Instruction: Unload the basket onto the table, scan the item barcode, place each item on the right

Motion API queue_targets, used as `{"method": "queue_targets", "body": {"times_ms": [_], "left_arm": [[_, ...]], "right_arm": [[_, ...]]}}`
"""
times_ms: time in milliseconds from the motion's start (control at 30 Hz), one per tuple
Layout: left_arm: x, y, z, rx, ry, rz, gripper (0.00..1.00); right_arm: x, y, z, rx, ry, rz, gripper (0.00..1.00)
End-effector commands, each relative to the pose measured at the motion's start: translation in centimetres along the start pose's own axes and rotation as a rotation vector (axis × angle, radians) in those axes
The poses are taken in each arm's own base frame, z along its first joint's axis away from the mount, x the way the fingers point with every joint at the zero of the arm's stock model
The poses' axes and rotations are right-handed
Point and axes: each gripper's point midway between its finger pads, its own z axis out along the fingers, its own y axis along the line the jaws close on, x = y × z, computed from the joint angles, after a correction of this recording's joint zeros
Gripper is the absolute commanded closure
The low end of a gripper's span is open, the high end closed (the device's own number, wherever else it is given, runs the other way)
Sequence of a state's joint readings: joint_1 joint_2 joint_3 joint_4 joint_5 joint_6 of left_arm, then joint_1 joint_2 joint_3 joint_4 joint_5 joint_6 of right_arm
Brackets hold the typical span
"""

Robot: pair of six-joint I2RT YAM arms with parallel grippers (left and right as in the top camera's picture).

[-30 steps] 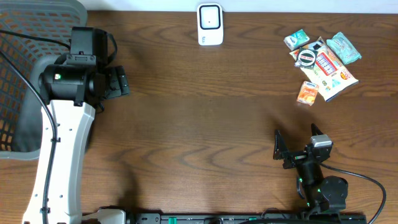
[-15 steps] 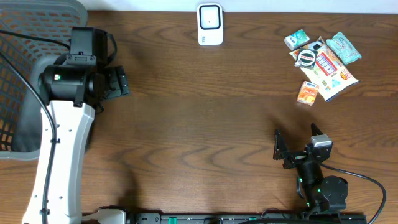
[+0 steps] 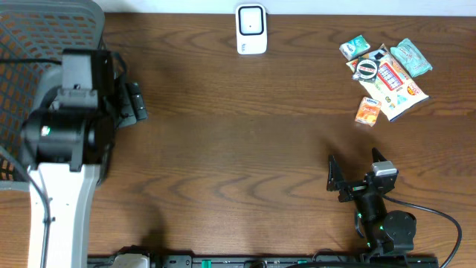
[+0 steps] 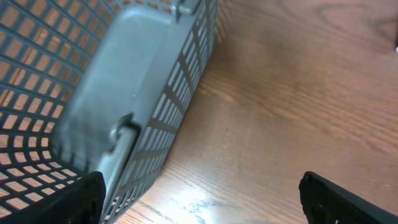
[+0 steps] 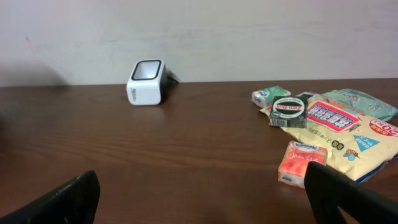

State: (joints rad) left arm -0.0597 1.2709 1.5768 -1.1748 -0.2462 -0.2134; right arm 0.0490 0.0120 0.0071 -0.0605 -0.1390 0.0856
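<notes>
Grey mesh basket (image 3: 30, 89) at 9 o'clock, contents hidden; snack items (image 3: 387, 78) at 2 o'clock on worktop (image 3: 238, 141); left fingers (image 3: 134, 104) shifted basketward, right fingers (image 3: 357, 175) unmoved, both apart.

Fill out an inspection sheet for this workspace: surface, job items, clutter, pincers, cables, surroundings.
Surface: dark wood table, bare through the middle.
Job items: white barcode scanner upright at the far edge; pile of small packets at the far right, with an orange packet at its near edge. None picked up.
Clutter: nothing seen beyond the pile.
Pincers: left pincer open and empty beside the grey mesh basket; right pincer open and empty near the front edge, facing the scanner and the packets.
Cables: black cable loops from the right arm's base; another runs over the basket.
Surroundings: pale wall behind the table.
</notes>
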Motion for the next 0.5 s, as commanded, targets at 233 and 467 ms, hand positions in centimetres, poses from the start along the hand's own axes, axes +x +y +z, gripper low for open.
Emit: {"method": "queue_targets", "body": {"times_ms": [233, 467], "left_arm": [[2.3, 1.2, -4.6, 0.067, -0.028, -0.034, 0.02], [4.5, 2.3, -6.9, 0.083, -0.025, -0.039, 0.02]], "right_arm": [[0.0, -0.2, 0.0, 0.008, -0.002, -0.012, 0.01], [0.0, -0.2, 0.0, 0.008, -0.002, -0.012, 0.01]]}}
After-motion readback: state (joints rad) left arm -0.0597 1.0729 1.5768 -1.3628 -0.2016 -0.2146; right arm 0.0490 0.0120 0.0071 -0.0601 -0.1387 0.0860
